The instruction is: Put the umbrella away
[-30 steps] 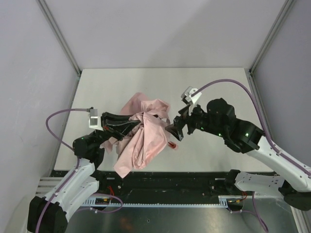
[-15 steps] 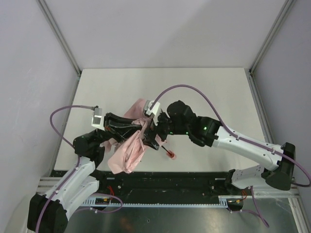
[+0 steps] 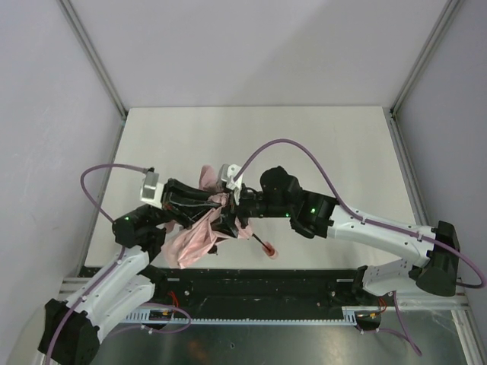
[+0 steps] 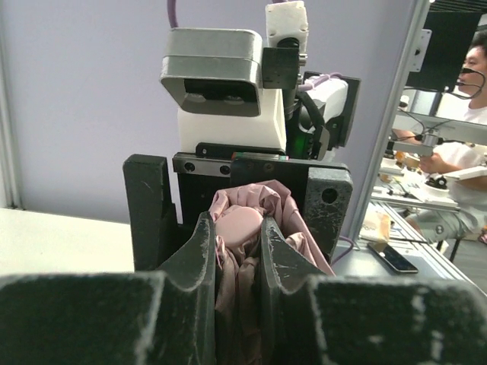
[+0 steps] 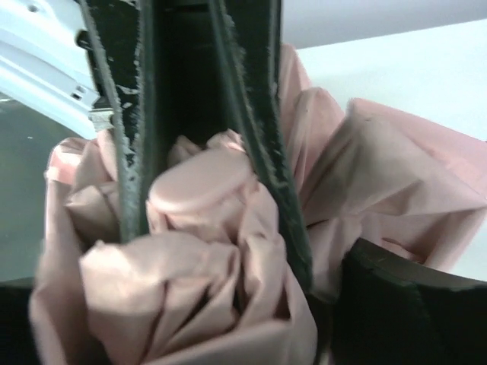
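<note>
The umbrella (image 3: 192, 237) is a crumpled bundle of pale pink fabric at the table's near edge. Its thin black shaft and small pink handle (image 3: 272, 249) stick out to the right. My left gripper (image 4: 237, 242) is shut on the gathered fabric, with the round pink cap (image 4: 242, 219) showing between its fingers. My right gripper (image 3: 228, 215) faces it head-on. Its two black fingers (image 4: 148, 204) stand wide, one on each side of the left fingers and the bundle. In the right wrist view the cap (image 5: 202, 184) sits between the left gripper's fingers (image 5: 257, 129), with fabric bunched in front.
The white table (image 3: 327, 144) has grey walls and metal frame posts on three sides. Both arms' purple cables (image 3: 293, 144) loop above the table. Beyond the near edge runs a black rail (image 3: 266, 285).
My right arm has swung left from the table's middle to the umbrella, and its jaws have narrowed a little around the bundle. The fabric is gathered tighter and hangs lower left. My left gripper keeps its hold.
</note>
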Robot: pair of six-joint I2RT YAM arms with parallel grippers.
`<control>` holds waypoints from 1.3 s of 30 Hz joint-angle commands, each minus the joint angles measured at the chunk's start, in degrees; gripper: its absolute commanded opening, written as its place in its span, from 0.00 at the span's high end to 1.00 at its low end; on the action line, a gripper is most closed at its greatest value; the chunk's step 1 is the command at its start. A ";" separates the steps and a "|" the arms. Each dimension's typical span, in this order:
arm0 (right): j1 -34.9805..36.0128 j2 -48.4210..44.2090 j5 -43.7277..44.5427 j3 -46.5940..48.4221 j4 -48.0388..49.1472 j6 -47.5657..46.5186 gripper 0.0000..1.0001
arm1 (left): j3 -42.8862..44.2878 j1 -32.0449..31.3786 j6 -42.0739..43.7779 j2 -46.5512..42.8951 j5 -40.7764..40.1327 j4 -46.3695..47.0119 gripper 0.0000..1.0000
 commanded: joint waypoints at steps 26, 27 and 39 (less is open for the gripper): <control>-10.67 -16.90 -14.74 -18.40 12.71 12.66 1.00 | 17.18 4.96 -6.22 0.43 -1.14 -14.47 0.02; -10.83 -17.17 -12.20 -18.36 12.65 13.02 1.00 | 17.52 5.37 -6.09 0.95 -0.98 -14.65 0.04; -17.20 -19.53 9.37 -9.47 -6.51 17.48 1.00 | 15.94 -5.11 18.60 -2.42 -11.70 -39.07 0.01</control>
